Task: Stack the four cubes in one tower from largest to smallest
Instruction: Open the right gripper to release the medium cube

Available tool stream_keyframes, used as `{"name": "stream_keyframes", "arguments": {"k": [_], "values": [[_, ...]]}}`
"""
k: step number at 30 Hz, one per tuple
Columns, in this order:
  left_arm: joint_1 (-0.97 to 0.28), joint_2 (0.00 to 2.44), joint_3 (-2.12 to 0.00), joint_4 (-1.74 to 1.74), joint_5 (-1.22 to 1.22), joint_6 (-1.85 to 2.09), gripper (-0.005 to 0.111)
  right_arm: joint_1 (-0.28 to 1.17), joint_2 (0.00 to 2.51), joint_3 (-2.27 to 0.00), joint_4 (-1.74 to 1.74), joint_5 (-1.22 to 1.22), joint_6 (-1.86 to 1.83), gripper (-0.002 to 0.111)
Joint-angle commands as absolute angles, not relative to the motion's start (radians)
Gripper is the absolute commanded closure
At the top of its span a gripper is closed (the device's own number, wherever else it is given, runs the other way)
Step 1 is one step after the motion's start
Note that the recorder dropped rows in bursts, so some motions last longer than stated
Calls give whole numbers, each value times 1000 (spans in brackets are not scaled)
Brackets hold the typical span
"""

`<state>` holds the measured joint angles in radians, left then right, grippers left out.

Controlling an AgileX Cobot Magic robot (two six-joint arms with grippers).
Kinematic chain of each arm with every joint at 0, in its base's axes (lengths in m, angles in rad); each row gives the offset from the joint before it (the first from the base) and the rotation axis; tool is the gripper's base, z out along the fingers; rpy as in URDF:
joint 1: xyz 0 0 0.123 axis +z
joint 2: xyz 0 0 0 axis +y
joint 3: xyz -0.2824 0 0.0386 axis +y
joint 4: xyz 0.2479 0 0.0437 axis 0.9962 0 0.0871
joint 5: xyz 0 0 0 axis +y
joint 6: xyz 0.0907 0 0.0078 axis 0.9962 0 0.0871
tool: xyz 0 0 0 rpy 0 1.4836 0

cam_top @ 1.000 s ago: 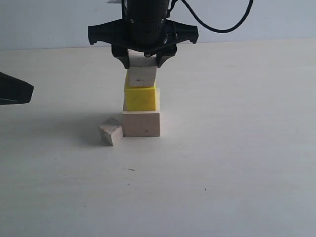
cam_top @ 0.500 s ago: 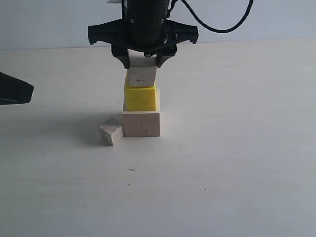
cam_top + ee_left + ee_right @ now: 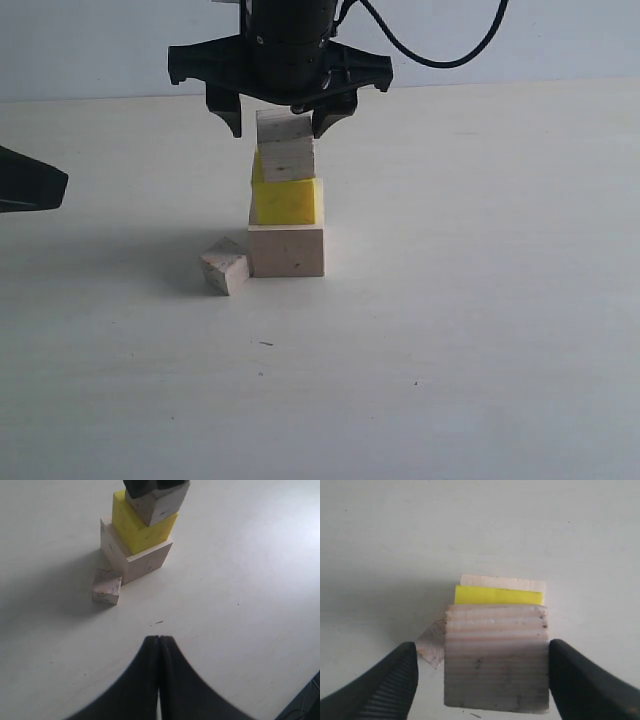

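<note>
The right hand [image 3: 278, 125] is spreading wide, releasing the medium cube [image 3: 287, 158] onto the yellow cube [image 3: 287, 202], so only the small cube [image 3: 225, 268] is waiting on the table [image 3: 480, 300].

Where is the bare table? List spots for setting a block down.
Free: the table right of the tower, and the broad strip in front of it. Crowded: left of the base, where the small cube sits close by, and up top, where the open right pincer straddles the tower.

A lab-like test bench: bare white table [image 3: 480, 350], plain wall [image 3: 100, 40], cabled robot arm [image 3: 290, 30].
</note>
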<state>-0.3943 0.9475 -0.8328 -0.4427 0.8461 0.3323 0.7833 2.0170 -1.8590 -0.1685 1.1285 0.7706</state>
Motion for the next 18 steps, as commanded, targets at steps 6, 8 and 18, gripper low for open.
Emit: {"name": "stream_keyframes", "arguments": {"k": [6,8,18], "values": [[-401,942,-829,-454,846,325,107,786,2014,-1866,-158,1126,774,39],[-401,942,-829,-454,846,325,107,786,2014,-1866,-158,1126,774,39],[-401,942,-829,-454,846,325,107,786,2014,-1866,-158,1116,773,39]]}}
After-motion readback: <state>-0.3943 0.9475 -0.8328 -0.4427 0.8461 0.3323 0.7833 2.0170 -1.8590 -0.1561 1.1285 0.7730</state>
